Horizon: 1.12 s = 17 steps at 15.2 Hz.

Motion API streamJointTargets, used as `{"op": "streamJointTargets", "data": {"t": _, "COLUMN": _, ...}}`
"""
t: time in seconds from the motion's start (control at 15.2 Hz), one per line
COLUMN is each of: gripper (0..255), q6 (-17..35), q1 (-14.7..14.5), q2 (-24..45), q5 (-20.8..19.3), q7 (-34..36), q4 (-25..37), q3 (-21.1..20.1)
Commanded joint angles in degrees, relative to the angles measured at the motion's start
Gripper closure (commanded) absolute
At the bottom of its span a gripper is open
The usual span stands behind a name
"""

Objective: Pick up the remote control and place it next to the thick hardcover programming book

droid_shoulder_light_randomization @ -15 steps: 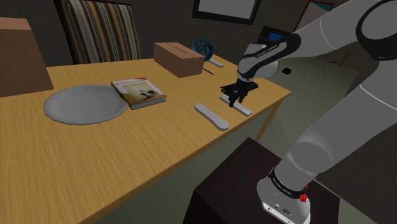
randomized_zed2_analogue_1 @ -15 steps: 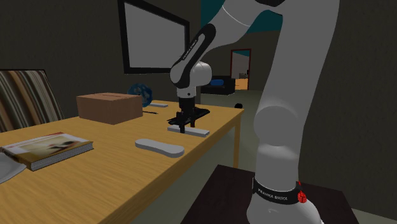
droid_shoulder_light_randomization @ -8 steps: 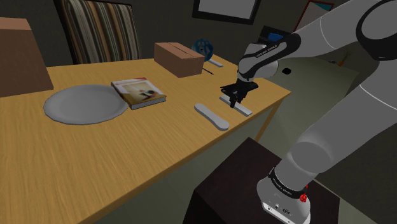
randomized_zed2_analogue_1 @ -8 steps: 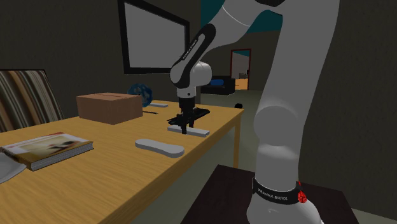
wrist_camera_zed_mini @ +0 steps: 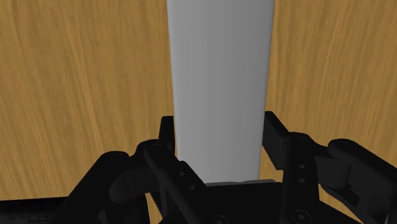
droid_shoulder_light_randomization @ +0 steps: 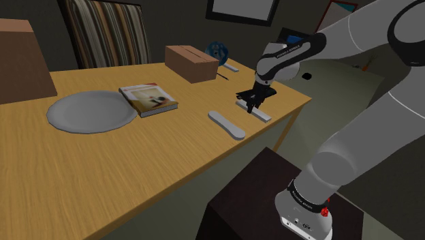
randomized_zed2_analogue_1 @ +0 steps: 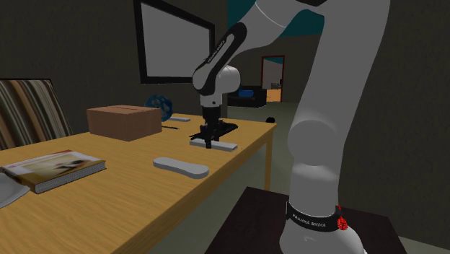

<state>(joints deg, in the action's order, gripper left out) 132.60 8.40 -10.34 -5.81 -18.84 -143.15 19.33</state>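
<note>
- Wrist view: the gripper (wrist_camera_zed_mini: 219, 127) is seen clamped on the remote control (wrist_camera_zed_mini: 219, 63), a plain grey slab that runs straight away from the hand over the wooden table (wrist_camera_zed_mini: 76, 83).
- Both black fingers (wrist_camera_zed_mini: 275, 137) are pressed against the slab's long edges, one on each side, with no gap visible.
- Shoulder view: the gripper (droid_shoulder_light_randomization: 252, 103) is pointed down at the remote control (droid_shoulder_light_randomization: 257, 114), which is found close to the table's (droid_shoulder_light_randomization: 136, 157) edge nearest the stand (droid_shoulder_light_randomization: 252, 198).
- Whether the remote control rests on the wood or is raised just off it cannot be told.
- A second grey oblong object (droid_shoulder_light_randomization: 227, 125) is laid on the table just beside the remote control, toward the shoulder view's left.
- The book (droid_shoulder_light_randomization: 148, 99) is placed well apart from the remote control, farther to that view's left, beside a grey plate (droid_shoulder_light_randomization: 88, 110).
- A cardboard box (droid_shoulder_light_randomization: 192, 63) is set behind them.
- Second exterior view: the gripper (randomized_zed2_analogue_1: 209, 138) is closed on the remote control (randomized_zed2_analogue_1: 222, 146), with the book (randomized_zed2_analogue_1: 50, 169) far to that view's left.
</note>
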Motion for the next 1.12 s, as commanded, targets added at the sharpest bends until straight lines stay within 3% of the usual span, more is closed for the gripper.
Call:
{"op": "streamJointTargets", "data": {"t": 0.0, "gripper": 255, "q6": -1.73, "q1": 0.1, "q2": -1.08, "q5": -0.29, "q7": 0.14, "q4": 0.68, "q3": -0.1}}
{"op": "streamJointTargets", "data": {"t": 1.06, "gripper": 255, "q6": -14.02, "q1": -0.43, "q2": -6.19, "q5": -0.65, "q7": 2.11, "q4": 7.91, "q3": -2.1}}
